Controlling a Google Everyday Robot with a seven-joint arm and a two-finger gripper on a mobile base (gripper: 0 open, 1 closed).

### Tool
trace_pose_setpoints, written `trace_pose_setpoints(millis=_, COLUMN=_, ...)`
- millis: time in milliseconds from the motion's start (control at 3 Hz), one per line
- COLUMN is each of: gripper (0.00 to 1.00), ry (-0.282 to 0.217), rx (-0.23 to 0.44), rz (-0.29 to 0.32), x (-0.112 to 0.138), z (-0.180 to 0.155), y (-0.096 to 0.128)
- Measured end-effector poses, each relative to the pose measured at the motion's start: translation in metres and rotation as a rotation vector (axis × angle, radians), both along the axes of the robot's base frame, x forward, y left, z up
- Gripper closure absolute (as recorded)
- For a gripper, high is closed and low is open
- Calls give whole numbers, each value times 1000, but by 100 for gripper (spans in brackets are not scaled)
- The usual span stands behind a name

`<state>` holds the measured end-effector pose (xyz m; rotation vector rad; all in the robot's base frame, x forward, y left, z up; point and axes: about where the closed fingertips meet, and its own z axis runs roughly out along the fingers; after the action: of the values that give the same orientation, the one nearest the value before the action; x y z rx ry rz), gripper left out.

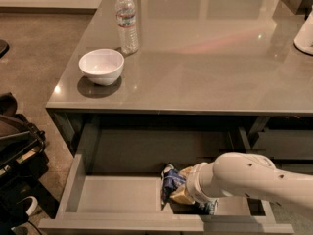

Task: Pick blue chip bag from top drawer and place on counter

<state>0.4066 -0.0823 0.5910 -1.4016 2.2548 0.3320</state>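
The top drawer [117, 195] stands pulled open below the counter [205, 58]. The blue chip bag [172, 182] lies crumpled on the drawer floor, right of centre, its dark blue and white foil showing. My white arm reaches in from the right, low over the drawer. The gripper [185, 192] is at the arm's left end, right against the bag, with yellowish finger parts showing at the bag's right side. The arm hides most of the gripper and the right part of the bag.
A white bowl [101, 66] and a clear water bottle [127, 21] stand on the counter's left part. A white object [305, 33] sits at the counter's right edge. Dark bags [17, 146] lie on the floor at the left.
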Motion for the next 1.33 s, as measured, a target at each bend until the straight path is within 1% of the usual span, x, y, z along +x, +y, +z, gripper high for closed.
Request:
trace_pose_setpoints(millis=333, gripper=94, ry=0, rx=0, rz=0, x=0, z=7, y=0)
trace_pose_setpoints(millis=667, gripper=100, ry=-8, rx=10, rz=4, x=1, z=16, y=-4)
trace_pose_setpoints(millis=1000, gripper=100, ry=-62, rx=66, rz=-25, x=12, z=75, y=-35)
trace_pose_setpoints(millis=1333, gripper=100, ry=-170, rx=86, rz=-95, x=21, z=175, y=-99)
